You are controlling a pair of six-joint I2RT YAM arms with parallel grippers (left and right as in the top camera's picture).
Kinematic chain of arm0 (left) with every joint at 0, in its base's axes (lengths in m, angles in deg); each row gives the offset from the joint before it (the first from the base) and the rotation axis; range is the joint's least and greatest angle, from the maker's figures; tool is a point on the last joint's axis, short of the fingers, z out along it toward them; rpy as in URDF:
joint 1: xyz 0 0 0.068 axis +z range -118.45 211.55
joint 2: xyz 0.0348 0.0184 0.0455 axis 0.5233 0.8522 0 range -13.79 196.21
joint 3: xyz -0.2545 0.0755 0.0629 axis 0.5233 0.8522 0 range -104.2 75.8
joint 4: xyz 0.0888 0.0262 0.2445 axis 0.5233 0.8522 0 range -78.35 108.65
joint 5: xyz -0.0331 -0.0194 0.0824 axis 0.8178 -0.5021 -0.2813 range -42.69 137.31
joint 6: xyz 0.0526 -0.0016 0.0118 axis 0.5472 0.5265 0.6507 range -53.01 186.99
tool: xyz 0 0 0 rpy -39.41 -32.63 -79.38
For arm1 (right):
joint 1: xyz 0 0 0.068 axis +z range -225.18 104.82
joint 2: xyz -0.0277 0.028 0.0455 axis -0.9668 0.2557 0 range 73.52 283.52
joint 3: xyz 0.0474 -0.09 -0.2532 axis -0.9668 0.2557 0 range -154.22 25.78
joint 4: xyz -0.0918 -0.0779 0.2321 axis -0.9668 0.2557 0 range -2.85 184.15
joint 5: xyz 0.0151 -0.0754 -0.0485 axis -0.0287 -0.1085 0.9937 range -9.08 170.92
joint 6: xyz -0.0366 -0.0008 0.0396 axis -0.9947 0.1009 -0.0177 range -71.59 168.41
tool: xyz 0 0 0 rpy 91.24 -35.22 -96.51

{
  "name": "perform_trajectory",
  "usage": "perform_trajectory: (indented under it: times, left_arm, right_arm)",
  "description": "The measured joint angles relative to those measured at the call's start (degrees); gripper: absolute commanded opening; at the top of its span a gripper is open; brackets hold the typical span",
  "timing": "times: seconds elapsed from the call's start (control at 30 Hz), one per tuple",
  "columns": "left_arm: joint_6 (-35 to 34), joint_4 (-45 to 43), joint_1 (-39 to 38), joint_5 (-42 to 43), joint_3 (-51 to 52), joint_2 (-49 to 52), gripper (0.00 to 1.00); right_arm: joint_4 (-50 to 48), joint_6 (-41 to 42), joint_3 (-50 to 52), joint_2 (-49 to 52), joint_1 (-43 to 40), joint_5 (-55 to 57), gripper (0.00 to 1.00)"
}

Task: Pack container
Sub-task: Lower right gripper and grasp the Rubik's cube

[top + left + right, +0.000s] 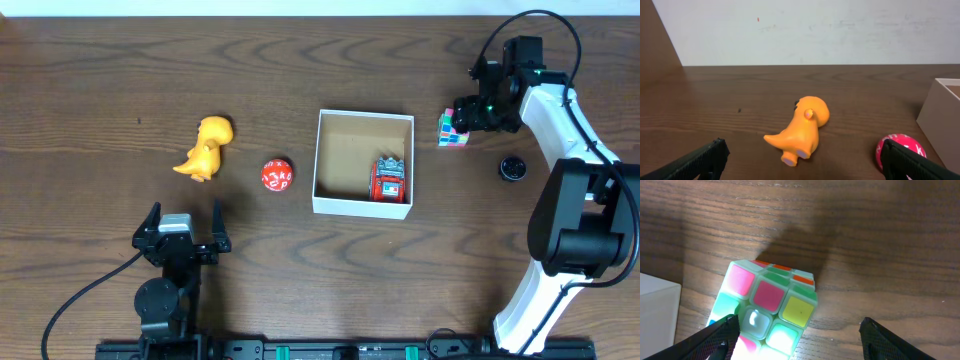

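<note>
The container [362, 206], a white-walled square box with a brown inside, stands mid-table and holds a red toy [389, 181] in its front right corner. A puzzle cube [451, 128] with coloured tiles lies right of the box; it fills the lower left of the right wrist view [765, 310]. My right gripper [465, 112] is open just above it, fingers [797, 340] wide on either side. An orange dinosaur [204, 148] and a red ball [277, 175] lie left of the box. My left gripper [182, 228] is open and empty, below them; both show in the left wrist view, dinosaur [802, 130], ball [900, 150].
A small black round object [512, 167] lies on the table right of the cube, beside my right arm. The box's white wall [942, 120] shows at the right edge of the left wrist view. A pale wall stands behind the table's far edge.
</note>
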Motion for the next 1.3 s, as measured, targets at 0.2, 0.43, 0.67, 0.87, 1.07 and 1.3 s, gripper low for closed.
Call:
perform_trajectory:
  times: [0.2,0.43,0.67,0.87,1.07,1.3]
  left_arm:
    - [0.0,0.0,0.0,0.0,0.0,0.0,0.98]
    - [0.0,0.0,0.0,0.0,0.0,0.0,0.98]
    - [0.0,0.0,0.0,0.0,0.0,0.02,0.98]
    - [0.0,0.0,0.0,0.0,0.0,0.0,0.98]
    - [0.0,0.0,0.0,0.0,0.0,0.0,0.98]
    - [0.0,0.0,0.0,0.0,0.0,0.0,0.98]
  right_arm:
    - [2.03,0.57,-2.58,0.87,0.28,0.46,0.77]
    - [3.48,7.06,-8.2,0.85,0.46,0.22,0.75]
    - [3.43,19.02,-8.57,0.87,3.93,1.7,0.74]
    - [3.58,24.09,-8.52,0.87,6.4,6.64,0.74]
    - [5.51,27.41,-8.5,0.87,7.19,11.69,0.73]
    - [6.29,28.5,-8.5,0.87,7.19,13.42,0.74]
